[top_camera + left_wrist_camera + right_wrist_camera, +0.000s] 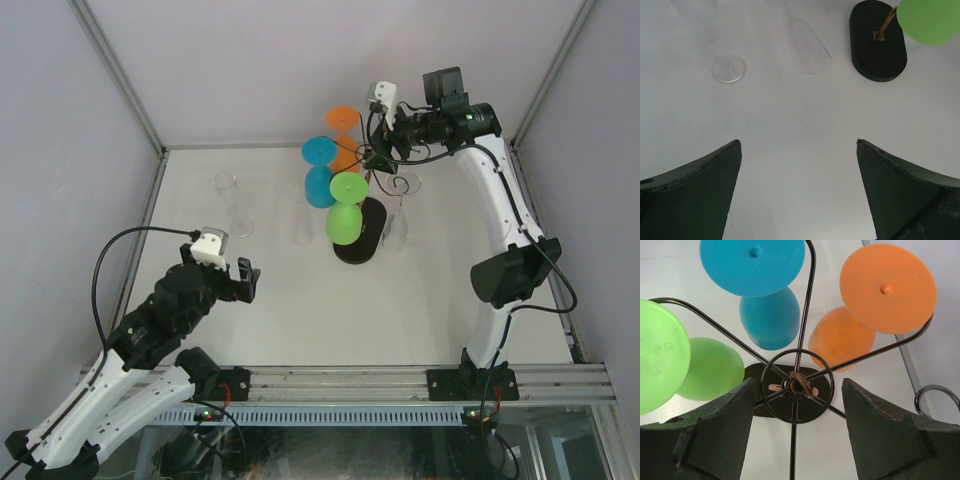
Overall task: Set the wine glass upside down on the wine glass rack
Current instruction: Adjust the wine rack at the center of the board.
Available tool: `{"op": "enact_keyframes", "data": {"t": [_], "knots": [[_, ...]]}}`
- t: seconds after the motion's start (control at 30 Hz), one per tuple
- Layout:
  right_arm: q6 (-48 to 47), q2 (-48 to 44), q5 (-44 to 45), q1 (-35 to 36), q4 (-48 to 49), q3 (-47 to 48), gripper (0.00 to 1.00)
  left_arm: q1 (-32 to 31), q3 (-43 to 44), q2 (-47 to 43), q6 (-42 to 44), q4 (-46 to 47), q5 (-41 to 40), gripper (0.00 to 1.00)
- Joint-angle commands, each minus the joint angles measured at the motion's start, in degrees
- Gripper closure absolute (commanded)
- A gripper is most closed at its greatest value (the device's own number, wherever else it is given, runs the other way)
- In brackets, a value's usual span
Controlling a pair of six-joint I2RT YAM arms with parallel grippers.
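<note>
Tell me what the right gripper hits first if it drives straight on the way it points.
The wine glass rack's round top ring, centred between the right gripper's open fingers, with the black base beyond it. The coloured glasses hang off to the sides. Depth is hard to judge.

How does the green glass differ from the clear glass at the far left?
The green glass is opaque and hangs upside down on the rack; the clear glass is see-through and stands upright on the table. Both are stemmed wine glasses.
</note>
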Motion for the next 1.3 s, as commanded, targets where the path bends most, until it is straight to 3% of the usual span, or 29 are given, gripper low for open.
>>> {"op": "enact_keyframes", "data": {"t": [0.0,0.27,0.5,0.83,1.27], "knots": [[-1.7,0.5,1.3,1.0,-0.8,2.9,0.32,0.4,-0.3,0.5,1.0,1.4,0.5,0.00],[-1.3,2.1,4.3,2.5,-0.6,3.9,0.38,0.4,-0.3,0.5,1.0,1.4,0.4,0.00],[0.6,2.9,7.0,3.7,-0.1,3.9,0.63,0.4,-0.3,0.4,1.0,1.4,0.5,0.00],[10.5,1.9,16.4,5.9,4.8,2.0,0.85,0.4,-0.3,0.4,1.0,1.4,0.5,0.00],[23.5,-4.0,29.7,8.0,13.5,-6.9,0.94,0.5,-0.2,0.4,1.0,1.5,0.8,0.00]]}}
